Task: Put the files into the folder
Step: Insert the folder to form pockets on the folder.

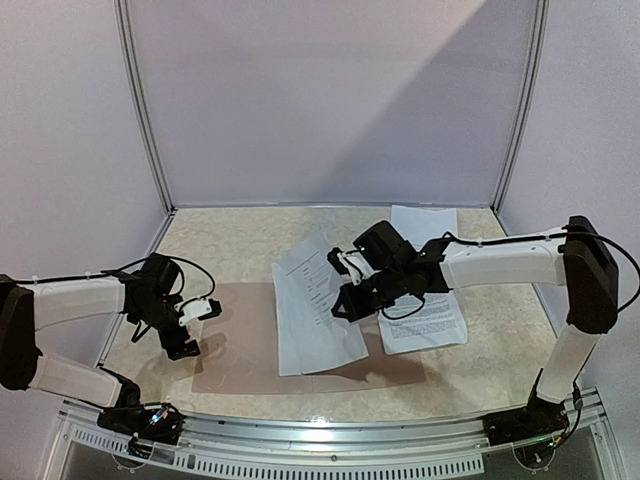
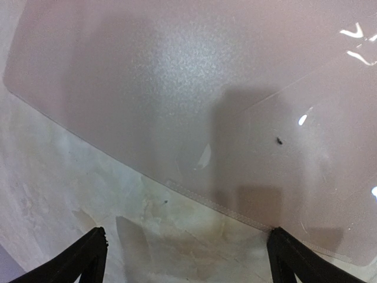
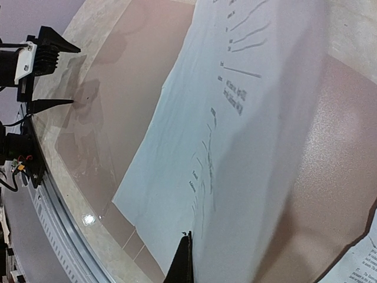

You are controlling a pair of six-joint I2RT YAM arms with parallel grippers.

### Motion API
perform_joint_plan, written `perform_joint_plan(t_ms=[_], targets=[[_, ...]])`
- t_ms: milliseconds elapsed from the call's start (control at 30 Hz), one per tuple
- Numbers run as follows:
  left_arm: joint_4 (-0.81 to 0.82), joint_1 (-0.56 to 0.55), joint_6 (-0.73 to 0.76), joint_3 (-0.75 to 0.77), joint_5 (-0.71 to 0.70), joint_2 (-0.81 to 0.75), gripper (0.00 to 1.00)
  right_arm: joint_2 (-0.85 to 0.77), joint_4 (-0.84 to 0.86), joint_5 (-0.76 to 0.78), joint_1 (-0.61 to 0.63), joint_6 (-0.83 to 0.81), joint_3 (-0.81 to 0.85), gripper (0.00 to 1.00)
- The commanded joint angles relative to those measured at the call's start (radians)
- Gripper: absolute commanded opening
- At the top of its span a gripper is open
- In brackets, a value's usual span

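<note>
The folder (image 1: 240, 350) lies flat on the table, a tan-brown, see-through sheet; its near corner fills the left wrist view (image 2: 194, 88). One file (image 1: 308, 315), a white printed sheet, is held up over the folder's middle. My right gripper (image 1: 342, 308) is shut on that sheet's right edge; in the right wrist view the closed tips (image 3: 187, 239) pinch the paper (image 3: 247, 135) over the folder (image 3: 135, 76). My left gripper (image 1: 186, 340) hangs open at the folder's left edge, its fingers (image 2: 79, 259) wide apart over bare table with nothing between them.
Two more printed sheets lie on the marble table to the right: one under the right arm (image 1: 430, 325), one further back (image 1: 425, 222). A metal rail (image 1: 330, 430) runs along the near edge. White walls close the back and sides.
</note>
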Motion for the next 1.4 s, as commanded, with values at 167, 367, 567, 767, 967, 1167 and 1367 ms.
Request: perform_joint_plan(t_ms=[167, 367, 567, 767, 967, 1167, 1367], targets=[[0.011, -0.02, -0.003, -0.053, -0.011, 0.035, 0.97, 0.053, 0.132, -0.069, 0.012, 0.086, 0.005, 0.0], [0.017, -0.019, 0.0, -0.061, -0.006, 0.035, 0.97, 0.111, 0.262, -0.144, 0.012, 0.189, -0.036, 0.0], [0.023, -0.02, 0.008, -0.071, -0.009, 0.034, 0.97, 0.18, 0.4, -0.2, 0.012, 0.294, -0.041, 0.0], [0.031, -0.02, 0.014, -0.077, -0.008, 0.033, 0.96, 0.256, 0.557, -0.231, 0.012, 0.457, -0.047, 0.0], [0.037, -0.019, 0.02, -0.08, -0.003, 0.036, 0.96, 0.325, 0.621, -0.231, 0.023, 0.528, -0.005, 0.0], [0.044, -0.02, 0.027, -0.08, 0.005, 0.046, 0.96, 0.401, 0.657, -0.27, 0.072, 0.608, 0.057, 0.0], [0.046, -0.02, 0.033, -0.086, 0.005, 0.045, 0.96, 0.424, 0.68, -0.275, 0.107, 0.649, 0.072, 0.0]])
